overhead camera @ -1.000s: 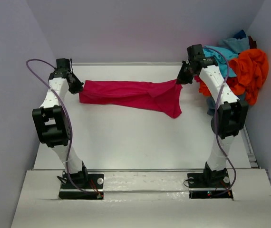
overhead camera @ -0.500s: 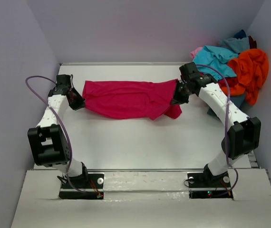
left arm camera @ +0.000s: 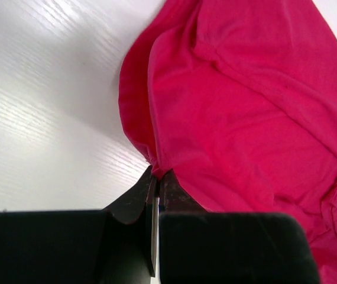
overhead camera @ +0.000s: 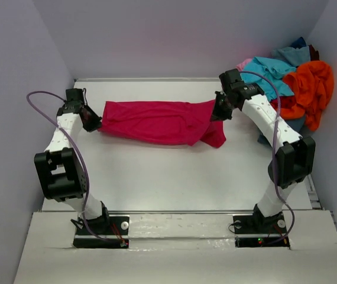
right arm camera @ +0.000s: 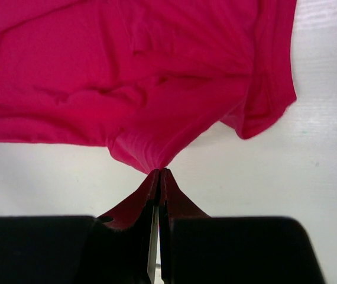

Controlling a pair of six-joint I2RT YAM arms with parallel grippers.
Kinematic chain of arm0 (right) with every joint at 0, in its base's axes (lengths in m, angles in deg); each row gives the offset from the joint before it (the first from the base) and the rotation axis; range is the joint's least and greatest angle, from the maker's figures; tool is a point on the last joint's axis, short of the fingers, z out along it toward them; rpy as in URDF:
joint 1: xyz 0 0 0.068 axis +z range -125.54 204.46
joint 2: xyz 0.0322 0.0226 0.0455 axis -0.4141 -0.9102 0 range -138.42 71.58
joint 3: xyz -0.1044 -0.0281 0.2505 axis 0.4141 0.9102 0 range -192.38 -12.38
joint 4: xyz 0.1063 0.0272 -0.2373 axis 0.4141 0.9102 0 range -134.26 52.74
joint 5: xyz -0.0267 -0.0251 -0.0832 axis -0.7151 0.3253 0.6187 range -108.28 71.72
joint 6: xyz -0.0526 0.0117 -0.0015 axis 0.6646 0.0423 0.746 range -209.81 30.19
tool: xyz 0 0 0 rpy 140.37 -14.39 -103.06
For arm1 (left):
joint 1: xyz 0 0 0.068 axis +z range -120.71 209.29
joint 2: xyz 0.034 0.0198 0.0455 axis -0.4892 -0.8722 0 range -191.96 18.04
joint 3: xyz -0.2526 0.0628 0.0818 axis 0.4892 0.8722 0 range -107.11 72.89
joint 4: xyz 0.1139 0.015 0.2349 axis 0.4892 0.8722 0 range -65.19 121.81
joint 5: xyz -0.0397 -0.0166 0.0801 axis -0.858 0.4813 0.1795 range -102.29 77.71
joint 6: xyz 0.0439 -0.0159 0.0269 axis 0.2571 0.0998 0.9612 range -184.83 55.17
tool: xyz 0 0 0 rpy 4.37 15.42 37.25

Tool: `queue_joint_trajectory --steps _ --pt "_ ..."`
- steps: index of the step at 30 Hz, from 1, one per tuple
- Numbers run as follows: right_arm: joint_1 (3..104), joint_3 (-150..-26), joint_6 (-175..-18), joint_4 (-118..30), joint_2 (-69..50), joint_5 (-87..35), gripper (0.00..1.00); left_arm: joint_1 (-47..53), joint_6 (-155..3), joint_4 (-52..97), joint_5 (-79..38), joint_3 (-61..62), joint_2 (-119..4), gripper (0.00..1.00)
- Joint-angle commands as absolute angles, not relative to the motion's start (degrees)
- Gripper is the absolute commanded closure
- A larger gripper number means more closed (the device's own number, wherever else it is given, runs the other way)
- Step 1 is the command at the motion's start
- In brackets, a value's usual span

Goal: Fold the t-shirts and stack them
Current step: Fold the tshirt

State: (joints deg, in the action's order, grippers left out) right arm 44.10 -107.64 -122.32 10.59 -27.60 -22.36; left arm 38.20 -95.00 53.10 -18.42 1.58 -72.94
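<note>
Crimson t-shirt (overhead camera: pixel 151 121) farther back between left gripper (overhead camera: pixel 97 123), right gripper (overhead camera: pixel 217 113); heap (overhead camera: pixel 301 83) nearby.

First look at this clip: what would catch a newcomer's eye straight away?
A crimson-magenta t-shirt is stretched across the far half of the table. It is pinched at one end by the left gripper and at the other by the right gripper, both shut on the cloth. Next comes the heap of shirts, orange, turquoise, pink and blue, in the far right corner.
</note>
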Motion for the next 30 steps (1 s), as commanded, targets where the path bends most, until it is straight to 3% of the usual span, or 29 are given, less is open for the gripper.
queue_joint_trajectory --steps 1,23,30 --pt "44.24 -115.99 -121.01 11.63 -32.30 -20.04 0.93 40.97 -95.33 51.88 -17.91 -2.60 -75.21 0.94" --pt "35.71 -140.25 -120.40 15.85 -54.53 -21.44 0.93 42.12 -94.89 55.92 -19.85 -25.97 -97.18 0.94" --pt "34.13 -141.31 -120.83 15.07 -57.88 -22.32 0.93 41.07 -94.27 57.67 -20.02 -32.74 -103.06 0.94"
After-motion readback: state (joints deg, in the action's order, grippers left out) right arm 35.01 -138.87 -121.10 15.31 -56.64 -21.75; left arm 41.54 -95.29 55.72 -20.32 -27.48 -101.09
